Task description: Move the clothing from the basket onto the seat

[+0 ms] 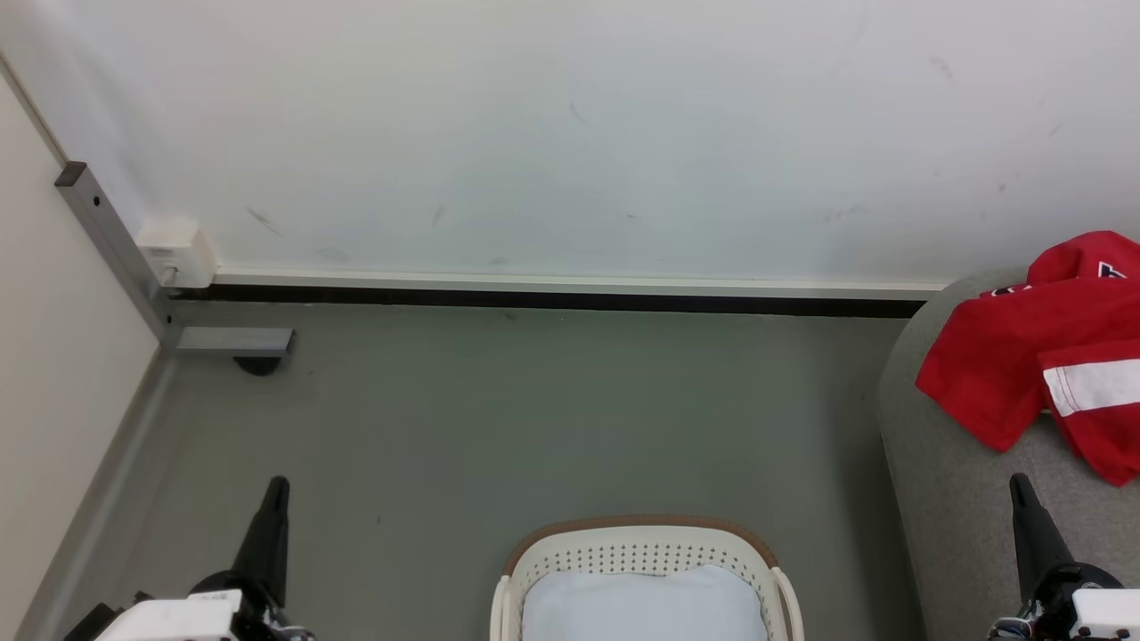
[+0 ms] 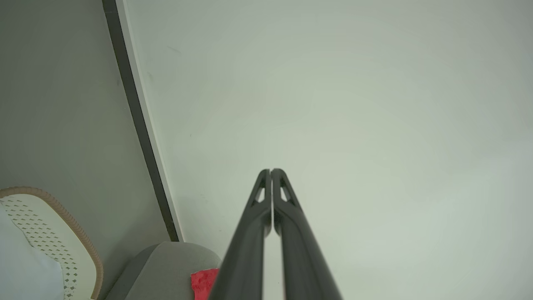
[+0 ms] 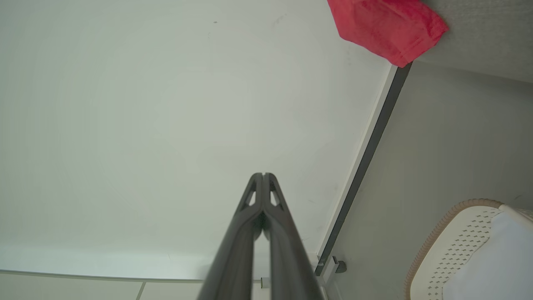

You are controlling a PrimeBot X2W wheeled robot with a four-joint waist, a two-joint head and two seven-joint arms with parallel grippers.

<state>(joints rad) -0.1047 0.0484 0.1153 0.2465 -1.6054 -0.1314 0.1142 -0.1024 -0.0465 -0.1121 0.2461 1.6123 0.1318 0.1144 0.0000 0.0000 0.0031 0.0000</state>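
While both pairs of dark fingers are pressed tip to tip with nothing held between them, the left pincer (image 1: 277,491) and the right pincer (image 1: 1019,488) point toward the white wall (image 1: 570,133). The red clothing (image 1: 1024,356) lies crumpled on the grey seat (image 1: 953,516), ahead of the right pincer's tips and apart from them. Between the two pincers stands the basket (image 1: 641,527), holding a pale cloth (image 1: 641,605), about as near the right pincer as the left.

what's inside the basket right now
A pale blue-white cloth lies in the basket, hiding anything under it. The red jersey is not there; it lies on the grey seat.
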